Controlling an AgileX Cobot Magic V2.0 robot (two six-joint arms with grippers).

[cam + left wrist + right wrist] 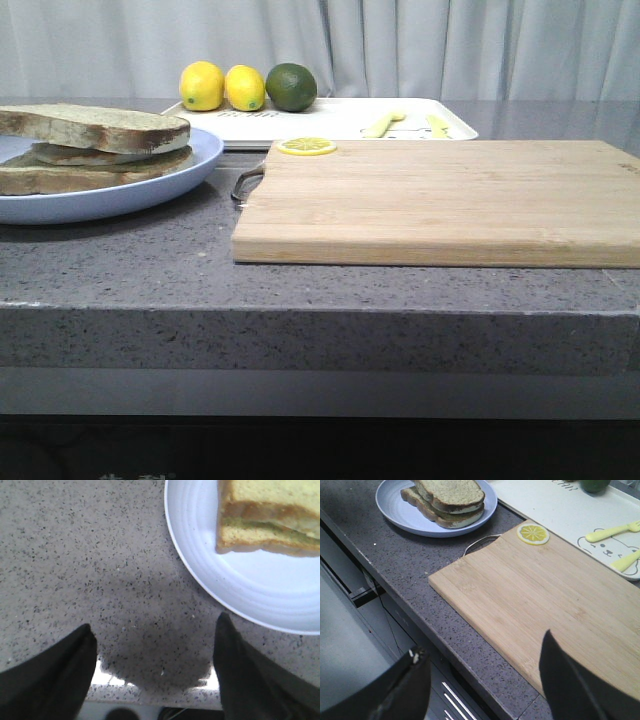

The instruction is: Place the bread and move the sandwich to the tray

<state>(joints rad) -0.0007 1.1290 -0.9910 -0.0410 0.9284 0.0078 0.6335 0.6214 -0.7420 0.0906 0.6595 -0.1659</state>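
bread (95, 126): tops sandwich (85, 172) on blue plate | tray (330, 122): behind, cream-white

- Our front camera sits low at counter height, facing forward across the cutting board (440, 200) toward the curtain.
- Our left wrist camera looks straight down, close, beside the blue plate (240, 585).
- Our right wrist camera looks from higher, obliquely over the board's near corner; it shares board and plate with the front view.

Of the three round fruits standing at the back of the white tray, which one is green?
The dark green lime, rightmost of the three; the two lemons left of it are yellow.
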